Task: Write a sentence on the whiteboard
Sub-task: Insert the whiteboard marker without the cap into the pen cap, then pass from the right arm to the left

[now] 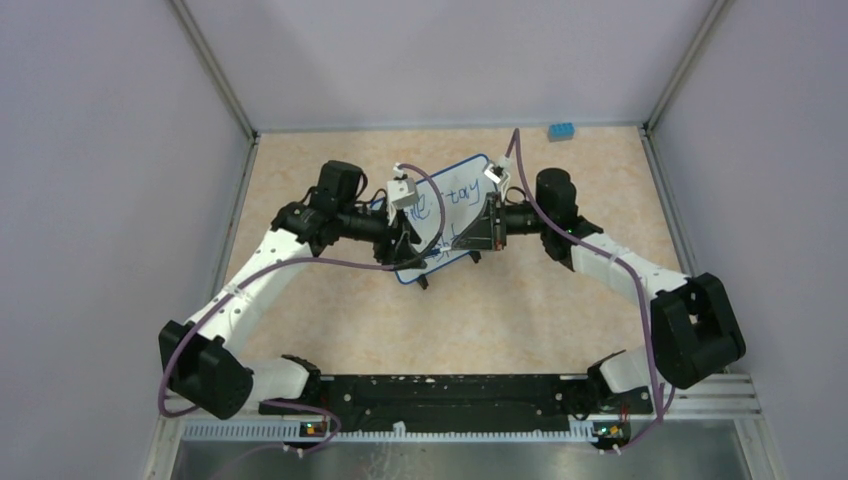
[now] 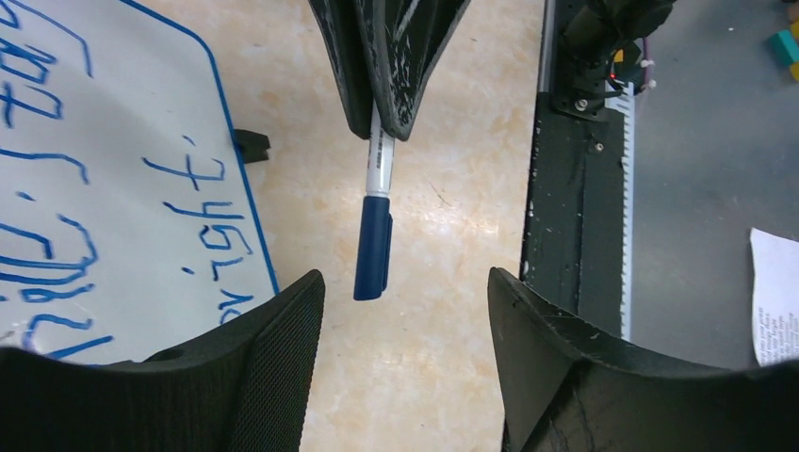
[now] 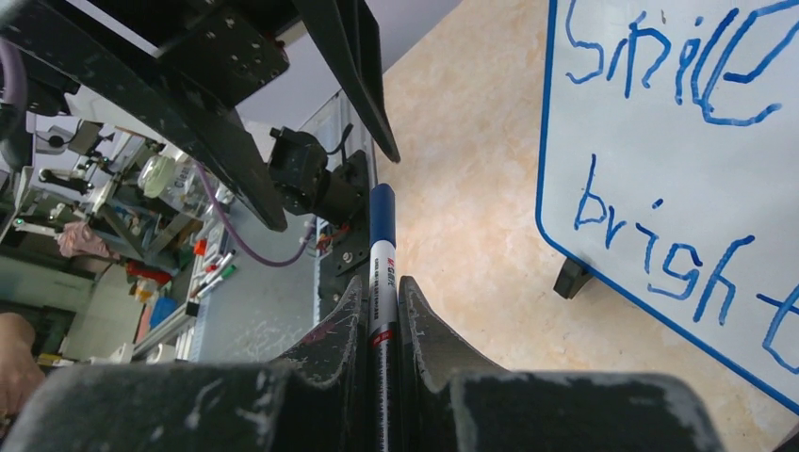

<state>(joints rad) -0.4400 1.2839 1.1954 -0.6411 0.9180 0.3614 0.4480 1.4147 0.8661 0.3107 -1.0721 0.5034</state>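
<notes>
The whiteboard (image 1: 462,205) stands tilted mid-table with its blue frame and black feet. The blue sentence (image 3: 660,66) reads "Smile" over "bright" in the right wrist view; part of it also shows in the left wrist view (image 2: 203,202). My right gripper (image 3: 380,282) is shut on a white marker (image 3: 382,240) with its blue cap on, in front of the board. My left gripper (image 2: 405,278) is open and empty, its jaws wide apart just short of the marker's cap (image 2: 374,247). In the top view the left gripper (image 1: 405,243) and right gripper (image 1: 478,232) face each other over the board's near edge.
A small blue block (image 1: 561,130) lies at the far right by the back wall. The black base rail (image 1: 440,390) runs along the near edge. Grey walls close in the tan table (image 1: 560,300) on three sides. A printed paper (image 2: 774,297) lies beyond the rail.
</notes>
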